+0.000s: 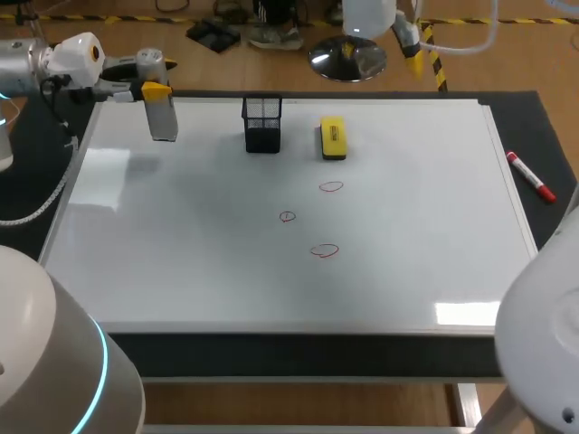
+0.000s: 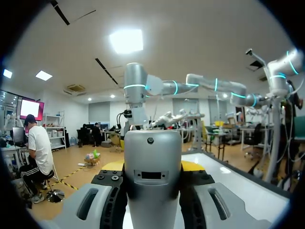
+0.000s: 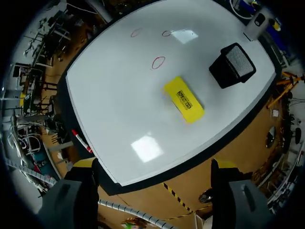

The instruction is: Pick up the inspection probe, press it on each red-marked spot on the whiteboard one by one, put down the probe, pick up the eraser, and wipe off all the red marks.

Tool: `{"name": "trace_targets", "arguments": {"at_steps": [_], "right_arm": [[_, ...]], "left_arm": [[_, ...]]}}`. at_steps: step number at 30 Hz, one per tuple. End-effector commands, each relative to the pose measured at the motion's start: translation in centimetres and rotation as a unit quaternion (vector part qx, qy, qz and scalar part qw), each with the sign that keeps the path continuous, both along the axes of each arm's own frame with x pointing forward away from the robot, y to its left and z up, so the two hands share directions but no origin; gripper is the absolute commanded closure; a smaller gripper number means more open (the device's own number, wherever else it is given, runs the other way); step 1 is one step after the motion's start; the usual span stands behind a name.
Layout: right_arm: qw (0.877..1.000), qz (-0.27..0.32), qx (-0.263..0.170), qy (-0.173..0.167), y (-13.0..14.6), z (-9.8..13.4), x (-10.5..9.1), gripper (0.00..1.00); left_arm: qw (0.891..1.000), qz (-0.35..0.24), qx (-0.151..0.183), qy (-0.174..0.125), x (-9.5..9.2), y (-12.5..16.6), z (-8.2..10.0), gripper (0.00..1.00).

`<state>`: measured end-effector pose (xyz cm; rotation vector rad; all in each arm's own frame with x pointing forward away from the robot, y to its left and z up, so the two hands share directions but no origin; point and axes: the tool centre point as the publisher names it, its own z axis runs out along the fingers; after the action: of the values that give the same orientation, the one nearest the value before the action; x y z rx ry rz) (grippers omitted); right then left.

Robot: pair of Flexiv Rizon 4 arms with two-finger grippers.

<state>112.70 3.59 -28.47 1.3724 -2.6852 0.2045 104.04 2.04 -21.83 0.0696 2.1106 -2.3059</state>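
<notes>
No legible text, numbers or signs.

- The yellow eraser (image 1: 333, 138) has a dark printed label (image 1: 332, 135) along its top face. The lettering is too small to read in the head view. The right wrist view shows the same label, with the print still illegible.
- The whiteboard (image 1: 181, 253) carries hand-drawn red ovals, not letters or digits: the far red mark (image 1: 331, 187), the middle red mark (image 1: 288, 216) and the near red mark (image 1: 325, 250).
- The inspection probe (image 2: 151, 157) has a small dark rectangular inset on its grey body, and I can make out no characters on it.
- The red marker (image 1: 530, 175) lies beside the board's right edge. Its print, if any, is too small to tell.
</notes>
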Motion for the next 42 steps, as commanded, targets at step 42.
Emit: {"name": "trace_targets", "arguments": {"at_steps": [42], "right_arm": [[0.955, 0.244, 0.166, 0.017, 4.9, -6.8, -5.0, 0.00]], "left_arm": [[1.000, -0.001, 0.000, 0.000, 0.0, 0.0, 0.1, 1.00]]}}
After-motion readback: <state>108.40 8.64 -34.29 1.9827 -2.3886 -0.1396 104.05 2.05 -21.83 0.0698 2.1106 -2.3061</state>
